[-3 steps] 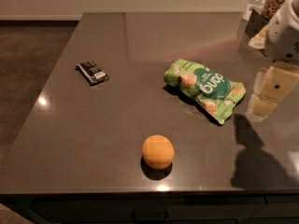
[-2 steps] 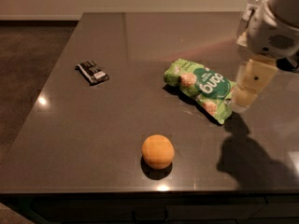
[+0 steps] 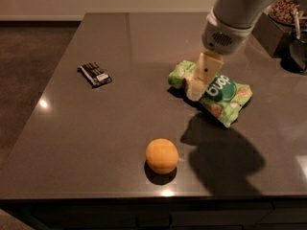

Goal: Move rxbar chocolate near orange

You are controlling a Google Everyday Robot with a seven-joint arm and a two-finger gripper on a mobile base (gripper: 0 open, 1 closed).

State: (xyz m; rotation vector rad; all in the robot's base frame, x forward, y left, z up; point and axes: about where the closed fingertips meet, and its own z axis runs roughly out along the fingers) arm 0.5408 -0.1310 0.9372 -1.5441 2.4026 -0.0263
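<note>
Countertop (image 3: 96, 138) unchanged; tool (image 3: 194, 93) has come, seemingly, over the green bag (image 3: 226, 94).

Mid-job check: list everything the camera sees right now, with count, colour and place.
rxbar chocolate: one, black with white marks, left side of the table, lying flat.
orange: one, orange, near the front edge, centre.
snack bag: one, green, right of centre.
table: one, dark grey-brown, fills the view.
container: one, dark, brown pieces inside, far right corner.
dark object: one, right edge, kind unclear.
arm: one, white, coming in from the top right.
gripper: one, cream, over the snack bag's left end.
</note>
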